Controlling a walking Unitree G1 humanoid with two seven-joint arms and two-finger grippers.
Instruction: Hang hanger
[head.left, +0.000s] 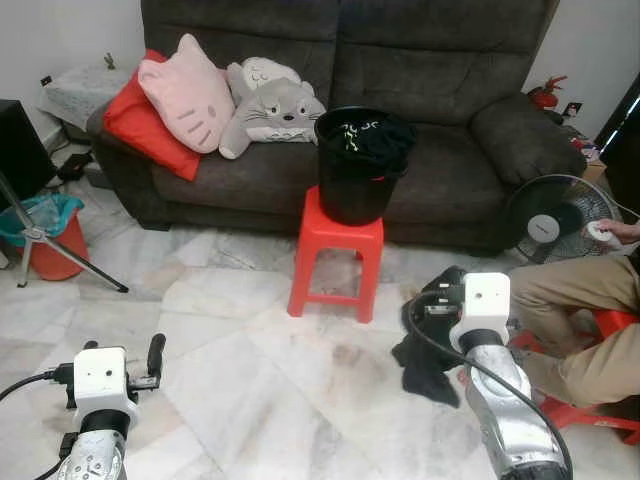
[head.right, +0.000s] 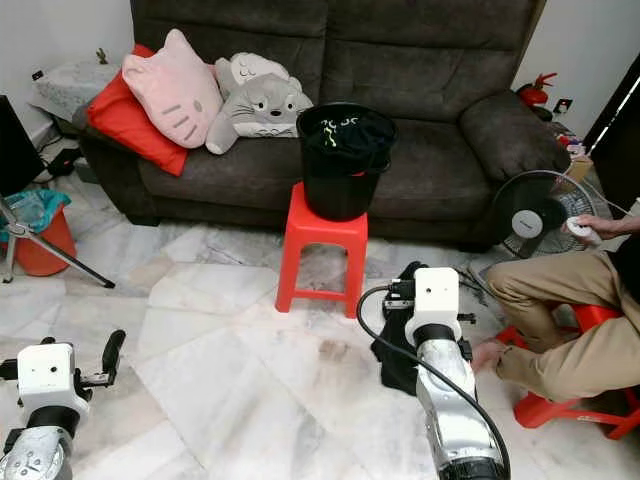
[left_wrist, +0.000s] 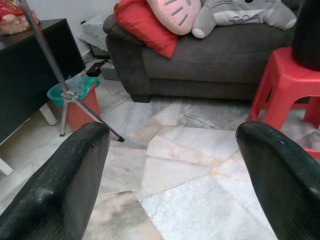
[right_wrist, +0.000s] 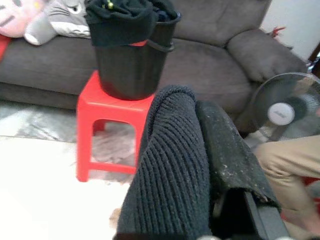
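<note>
Black knit cloth (right_wrist: 170, 170) hangs limp from the right gripper (head.left: 440, 300), whose fingers are closed on it, near the stool (head.left: 335, 250). It looks soft and light, so a bunched fold is probably the best hold. The left gripper (left_wrist: 170, 165) is spread wide, empty. Two buckets (head.left: 360, 160), two stools, one fan (head.left: 550, 215). No hanger can be identified.

text: none legible | fan (head.left: 545, 228) hub label: too small to read
</note>
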